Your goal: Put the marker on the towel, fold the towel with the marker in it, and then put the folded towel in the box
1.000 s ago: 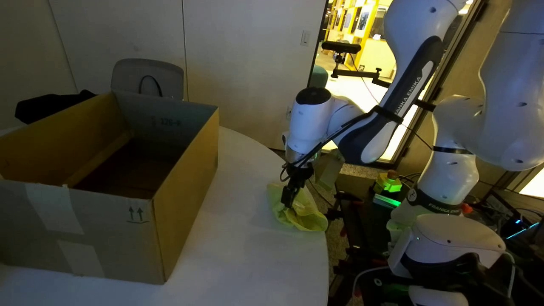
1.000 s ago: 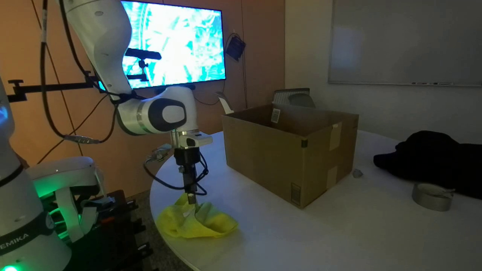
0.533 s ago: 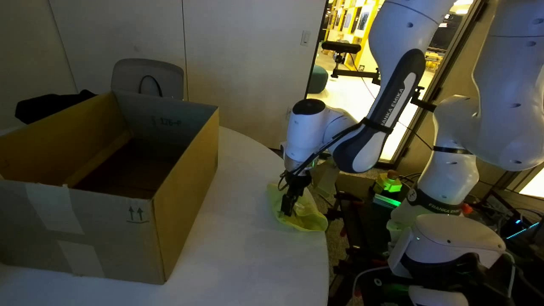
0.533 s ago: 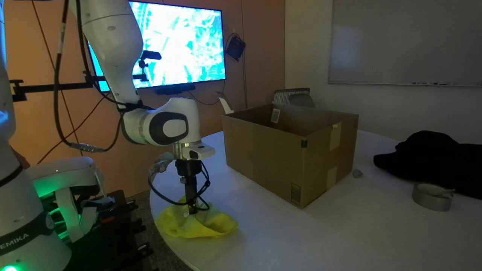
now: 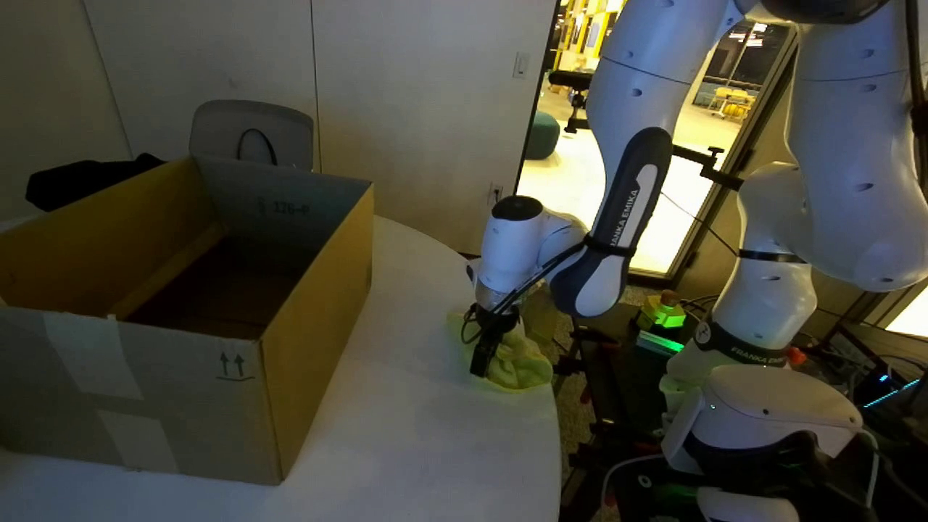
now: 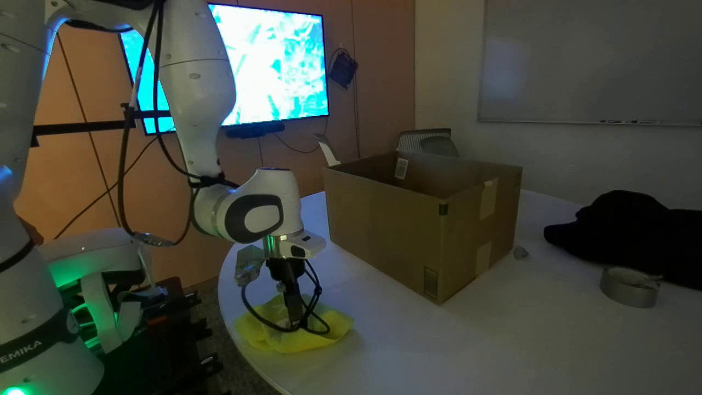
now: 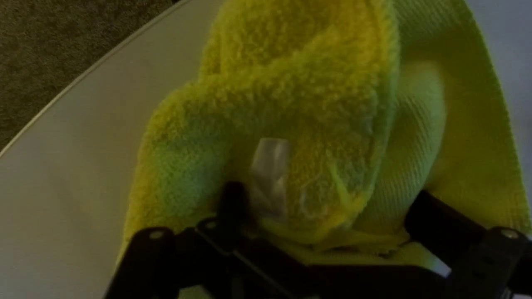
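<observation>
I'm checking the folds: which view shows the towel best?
The wrist view: the towel fills much of it, folds up close, though the gripper covers the lower part. Both exterior views show it smaller, also partly covered.

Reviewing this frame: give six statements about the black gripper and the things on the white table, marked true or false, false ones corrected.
1. The yellow-green cloth towel lies on the white, round-edged table. True.
2. The large brown cardboard box stands open at the top. True.
3. The towel is inside the box. False: it lies on the table.
4. The black two-finger gripper is at the towel. True.
5. The gripper's jaws are shut tight together. False: they stand apart, with towel showing between them.
6. The towel is spread flat and smooth. False: it is bunched in folds.
</observation>
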Tool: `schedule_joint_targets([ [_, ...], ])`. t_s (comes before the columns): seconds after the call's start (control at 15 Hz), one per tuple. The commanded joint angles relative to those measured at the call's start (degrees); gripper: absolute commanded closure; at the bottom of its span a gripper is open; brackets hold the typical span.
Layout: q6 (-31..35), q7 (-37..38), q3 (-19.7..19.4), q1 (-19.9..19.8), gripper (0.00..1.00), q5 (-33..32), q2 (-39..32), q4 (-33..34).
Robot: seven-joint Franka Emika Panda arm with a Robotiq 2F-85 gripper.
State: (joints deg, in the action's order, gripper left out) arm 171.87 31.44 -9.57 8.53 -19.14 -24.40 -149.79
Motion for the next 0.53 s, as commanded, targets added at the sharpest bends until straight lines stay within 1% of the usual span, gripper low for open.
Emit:
schedule_joint_targets([
  [0.0, 1.6, -8.3, -0.3, 1.3, 0.00, 6.0, -4.4, 1.8],
  [0.07, 1.3, -10.3, 0.3, 0.8, 0.25, 7.3, -4.5, 1.7],
  [0.13, 0.9, -12.2, 0.8, 0.5, 0.27, 8.3, -4.4, 1.7],
  [0.2, 0.5, -13.5, 0.8, 0.7, 0.33, 9.1, -4.3, 1.6],
  [0.47, 0.0, -18.5, 1.6, 0.0, 0.65, 10.9, -2.7, 0.8],
])
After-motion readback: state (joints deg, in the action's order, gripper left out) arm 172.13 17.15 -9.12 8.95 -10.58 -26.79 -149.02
